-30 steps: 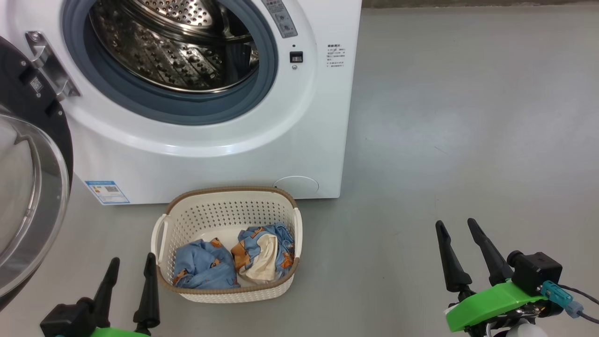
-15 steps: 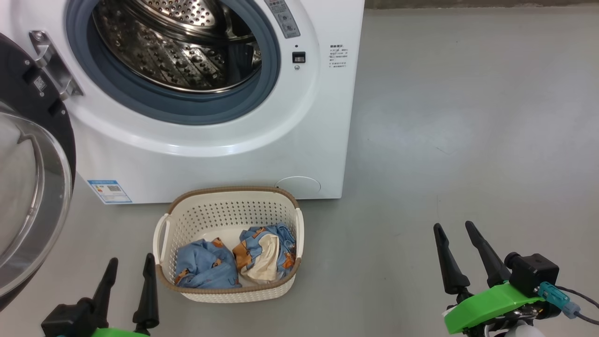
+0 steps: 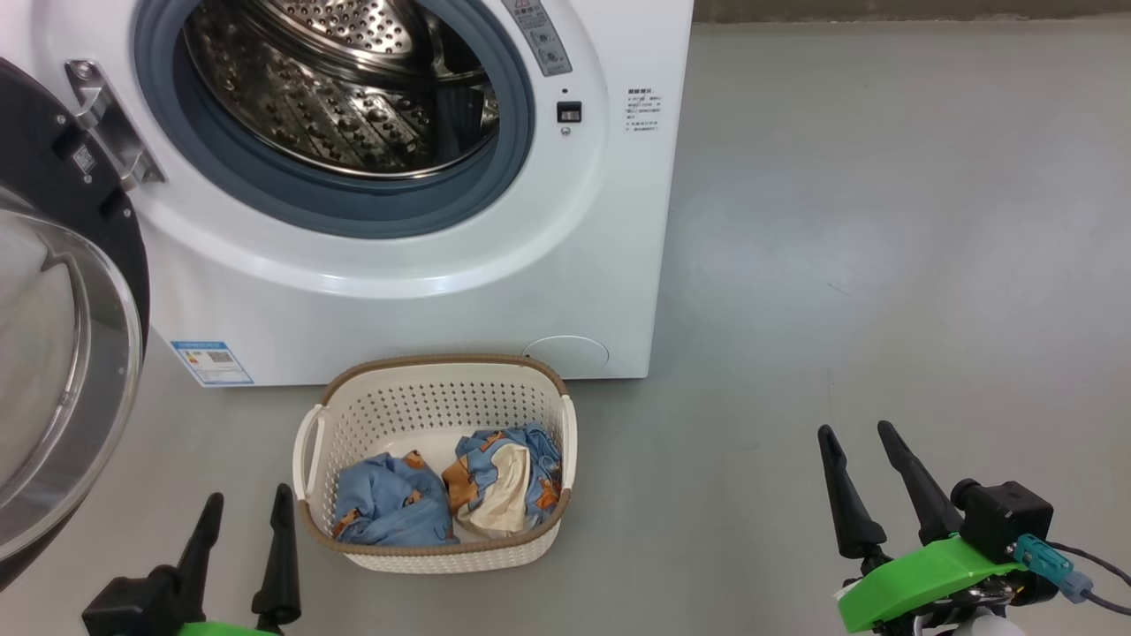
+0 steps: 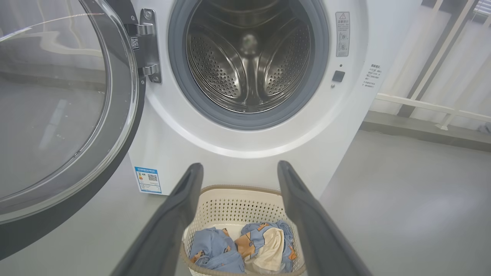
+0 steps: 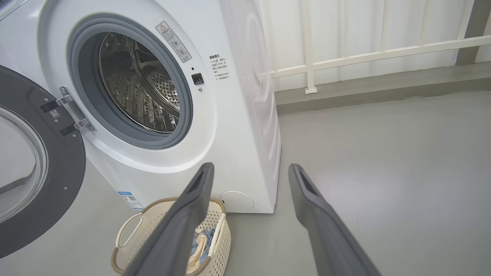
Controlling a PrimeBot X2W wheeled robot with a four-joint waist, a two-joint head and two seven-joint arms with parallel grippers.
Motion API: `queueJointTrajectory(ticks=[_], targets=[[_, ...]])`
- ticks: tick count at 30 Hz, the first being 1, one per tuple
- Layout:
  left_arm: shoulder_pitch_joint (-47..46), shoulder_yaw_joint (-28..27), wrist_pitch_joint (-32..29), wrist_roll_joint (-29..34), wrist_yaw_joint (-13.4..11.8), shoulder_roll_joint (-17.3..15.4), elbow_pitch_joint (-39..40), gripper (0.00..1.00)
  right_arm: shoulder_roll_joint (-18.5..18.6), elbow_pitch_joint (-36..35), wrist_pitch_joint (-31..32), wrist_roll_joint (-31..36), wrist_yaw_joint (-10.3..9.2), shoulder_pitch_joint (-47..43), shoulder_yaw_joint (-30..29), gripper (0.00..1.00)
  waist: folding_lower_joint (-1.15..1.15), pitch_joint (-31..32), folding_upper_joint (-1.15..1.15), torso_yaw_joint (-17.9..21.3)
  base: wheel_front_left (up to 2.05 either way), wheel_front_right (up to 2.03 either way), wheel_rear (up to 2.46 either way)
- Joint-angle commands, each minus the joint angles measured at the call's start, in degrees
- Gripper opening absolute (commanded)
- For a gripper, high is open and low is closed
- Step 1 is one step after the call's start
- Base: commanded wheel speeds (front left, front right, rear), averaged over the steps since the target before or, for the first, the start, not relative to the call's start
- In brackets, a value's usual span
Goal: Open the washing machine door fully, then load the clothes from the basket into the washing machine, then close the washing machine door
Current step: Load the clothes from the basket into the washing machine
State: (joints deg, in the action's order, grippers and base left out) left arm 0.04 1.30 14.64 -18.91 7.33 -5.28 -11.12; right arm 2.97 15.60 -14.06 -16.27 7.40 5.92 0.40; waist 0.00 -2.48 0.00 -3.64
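The washing machine door [image 3: 62, 353] stands swung wide, clearing the drum [image 3: 353, 97]; the clothes [image 3: 389, 508] lie in the basket [image 3: 442, 362] before the washing machine [image 3: 424, 291], handy for you. Left gripper [image 3: 249, 495] and right gripper [image 3: 855, 429] hover empty, fingers apart.

The right end effector [image 3: 855, 430] has two long, tapering black fingers [image 3: 846, 499] on a bright green bracket [image 3: 919, 579] — beside it a boxy black housing [image 3: 1005, 519], a teal connector [image 3: 1049, 557] and a thin dark cable [image 3: 1097, 555]. The left end effector [image 3: 248, 496] matches, with its own black block [image 3: 124, 606].
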Motion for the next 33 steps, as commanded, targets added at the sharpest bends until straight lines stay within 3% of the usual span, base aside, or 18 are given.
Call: queueJointTrajectory(ticks=[1,15,33], targets=[[-1.8,-2.0,0.4,0.4,0.1,-0.7,0.8,1.0,-0.1,-1.1,-0.6,0.3,0.09,1.6,1.5,1.0,0.0,0.0,0.0,0.0,0.0,0.0,0.0],[-2.3,-1.6,0.4,-4.0,0.1,-2.1,0.1,1.0,-0.1,-0.8,-0.6,0.2,0.09,1.8,1.8,1.0,0.0,-0.2,0.0,0.0,0.18,-0.27,0.1],[-2.3,-4.0,0.4,0.0,0.1,-1.3,0.4,1.0,-0.1,-0.6,-0.4,0.4,0.09,1.6,1.9,1.0,0.0,0.2,0.0,-0.7,1.43,-1.69,0.27]])
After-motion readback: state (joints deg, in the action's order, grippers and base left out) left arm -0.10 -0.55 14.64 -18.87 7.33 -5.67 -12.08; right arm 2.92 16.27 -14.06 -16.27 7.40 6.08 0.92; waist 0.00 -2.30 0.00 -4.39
